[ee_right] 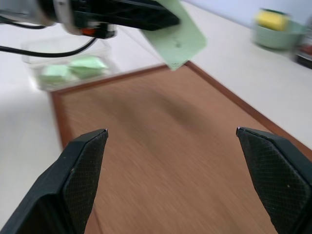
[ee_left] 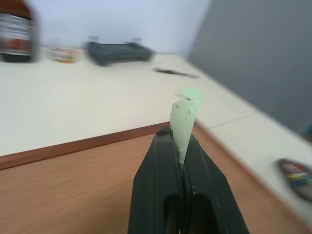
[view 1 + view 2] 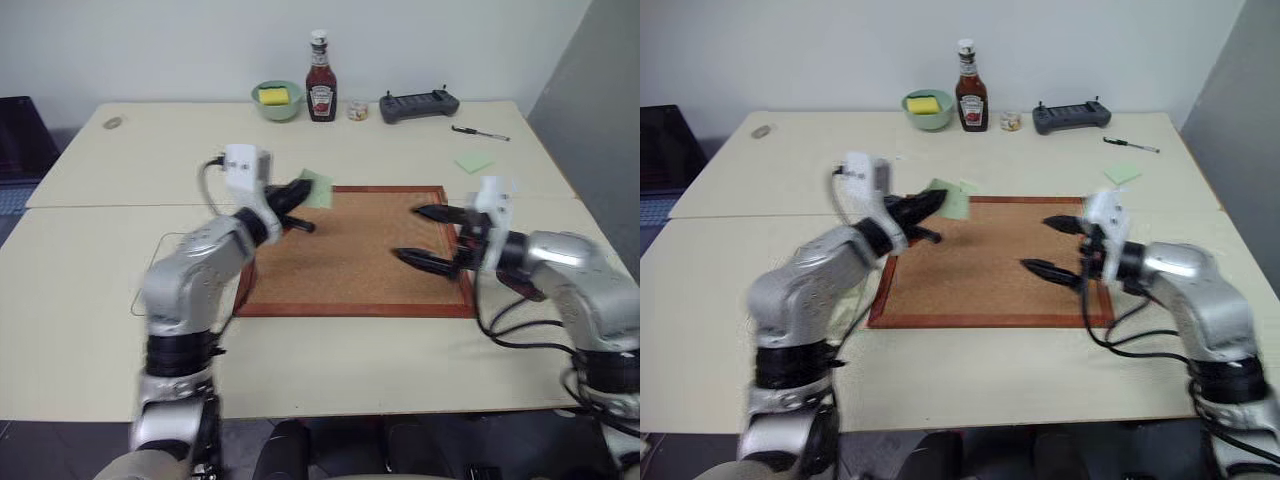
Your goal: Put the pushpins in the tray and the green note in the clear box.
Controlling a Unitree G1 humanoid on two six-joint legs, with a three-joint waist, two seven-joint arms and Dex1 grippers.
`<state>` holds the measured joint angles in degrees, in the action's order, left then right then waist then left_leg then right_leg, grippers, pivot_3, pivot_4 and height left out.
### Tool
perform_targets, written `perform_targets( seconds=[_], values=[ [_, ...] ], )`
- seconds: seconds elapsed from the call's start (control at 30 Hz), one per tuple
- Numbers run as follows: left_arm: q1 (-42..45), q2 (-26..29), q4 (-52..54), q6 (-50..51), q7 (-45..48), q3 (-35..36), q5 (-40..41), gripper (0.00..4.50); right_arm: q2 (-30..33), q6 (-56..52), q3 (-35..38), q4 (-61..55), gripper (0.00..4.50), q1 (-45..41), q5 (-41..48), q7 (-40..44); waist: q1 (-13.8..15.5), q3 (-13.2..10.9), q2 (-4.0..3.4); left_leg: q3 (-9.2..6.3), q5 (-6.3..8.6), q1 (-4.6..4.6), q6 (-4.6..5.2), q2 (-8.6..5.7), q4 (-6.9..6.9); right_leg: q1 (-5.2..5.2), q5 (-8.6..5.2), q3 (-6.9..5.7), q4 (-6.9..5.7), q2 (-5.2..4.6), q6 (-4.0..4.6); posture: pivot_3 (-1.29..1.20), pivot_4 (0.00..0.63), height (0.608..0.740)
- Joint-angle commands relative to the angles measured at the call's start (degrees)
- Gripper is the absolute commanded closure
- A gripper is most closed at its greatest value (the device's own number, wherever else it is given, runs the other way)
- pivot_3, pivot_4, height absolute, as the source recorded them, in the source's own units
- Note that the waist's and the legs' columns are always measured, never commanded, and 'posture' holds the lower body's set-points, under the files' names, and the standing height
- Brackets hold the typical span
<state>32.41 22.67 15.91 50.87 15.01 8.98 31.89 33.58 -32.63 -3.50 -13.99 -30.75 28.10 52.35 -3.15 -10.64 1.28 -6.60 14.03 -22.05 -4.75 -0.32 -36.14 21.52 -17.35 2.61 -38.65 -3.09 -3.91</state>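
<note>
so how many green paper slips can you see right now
4: the green note pinched in the left gripper over the corkboard, two slips lying in the clear box, and one slip on the table by the pen. More may be hidden.

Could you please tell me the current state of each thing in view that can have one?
Left gripper: shut on the green note.
Green note: held in the air over the corkboard's far-left corner.
Right gripper: fingers wide open, holding nothing, above the corkboard.
Corkboard: lying flat on the table.
Clear box: open-topped, with green slips already inside.
Ketchup bottle: upright, cap on.
Green bowl: upright, with something yellow inside.
</note>
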Motion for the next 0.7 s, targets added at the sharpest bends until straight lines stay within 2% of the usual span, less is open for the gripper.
perform_targets(
  seconds=[0.03,0.13,0.23,0.47,0.7],
  values=[
    [-2.04,7.06,8.53,3.19,-2.39,5.03,-2.43,4.5,-3.11,3.05,-3.24,2.71,0.03,-4.32,-0.73,2.4,0.72,-0.03,0.06,0.0,0.0,-0.01,0.01,-0.02,0.0,-0.02,0.0,0.0,0.01,-0.01,0.0,0.0,0.15,0.74],
    [-7.03,13.95,14.54,7.82,-3.29,9.84,-3.6,4.5,-5.97,5.45,-6.51,6.54,0.03,-7.39,-1.63,5.36,1.24,-0.06,0.11,-0.11,0.01,-0.09,0.01,-0.05,-0.01,0.02,0.01,-0.1,0.06,-0.04,0.01,0.0,0.15,0.74],
    [-11.66,16.73,17.42,10.74,-3.47,12.62,-3.99,4.5,-7.14,7.13,-7.9,8.94,0.03,-8.97,-2.36,7.43,1.39,-0.06,0.11,-0.14,0.02,-0.12,0.0,-0.06,0.04,0.06,0.01,-0.11,0.06,-0.06,0.02,0.0,0.15,0.74],
    [-22.74,19.29,22.84,15.8,-3.5,16.22,-5.55,4.5,-8.28,10.21,-10.66,12.64,0.03,-11.3,-4.8,11.94,1.21,-0.06,0.11,-0.09,0.14,-0.12,0.21,-0.01,0.04,0.18,0.0,-0.11,-0.09,-0.04,0.04,0.0,0.15,0.74],
    [-27.44,19.78,23.97,16.48,-3.06,15.87,-7.25,4.5,-9.23,10.81,-11.04,13.16,0.03,-11.31,-5.32,12.96,1.23,-0.06,0.11,-0.04,0.14,-0.09,0.21,0.0,0.03,0.21,0.0,-0.07,-0.2,-0.04,0.06,0.0,0.15,0.74]
  ],
)
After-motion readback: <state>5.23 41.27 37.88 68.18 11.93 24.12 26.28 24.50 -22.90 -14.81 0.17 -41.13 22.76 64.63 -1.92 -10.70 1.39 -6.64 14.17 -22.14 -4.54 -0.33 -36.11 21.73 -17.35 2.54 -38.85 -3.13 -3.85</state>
